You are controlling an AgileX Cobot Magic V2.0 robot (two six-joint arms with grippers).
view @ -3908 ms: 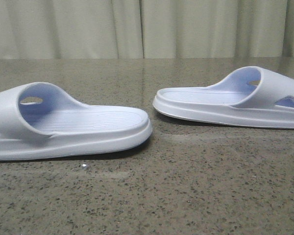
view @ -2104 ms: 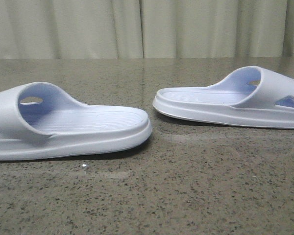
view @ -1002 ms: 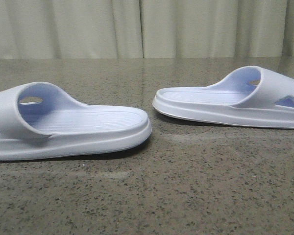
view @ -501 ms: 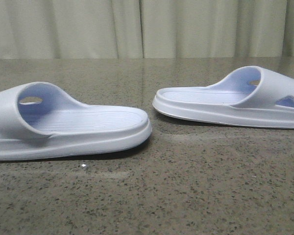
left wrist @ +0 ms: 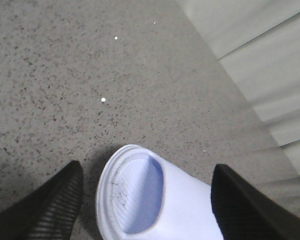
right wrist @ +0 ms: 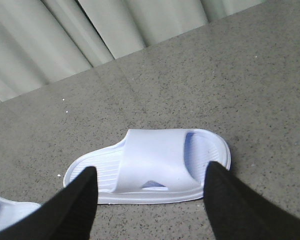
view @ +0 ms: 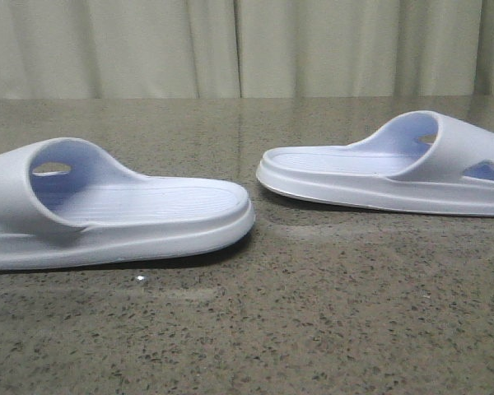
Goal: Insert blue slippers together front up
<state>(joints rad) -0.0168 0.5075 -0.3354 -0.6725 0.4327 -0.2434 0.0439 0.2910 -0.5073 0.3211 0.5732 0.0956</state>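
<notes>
Two pale blue slippers lay soles down and apart on the speckled counter when I checked my feeds. On the front view the left slipper filled the lower left of the frame, its wide strap at the far left edge and its open, ribbed footbed reaching toward the centre. The right slipper sat at centre right, a little higher in the frame, with its strap at the right edge and a triangular side cut-out showing. Their rounded open ends pointed toward each other near the middle of the picture, close but not touching. A pale pleated curtain ran across the top of the frame. No arm showed on that view. On the left wrist view I saw the left gripper with its jaws spread wide, one dark finger in the lower left corner, the other in the lower right, and one end of a slipper between them, untouched. On the right wrist view the right gripper also had its jaws wide apart at the bottom of the frame, and the other slipper lay whole at the centre, strap up, not gripped.
</notes>
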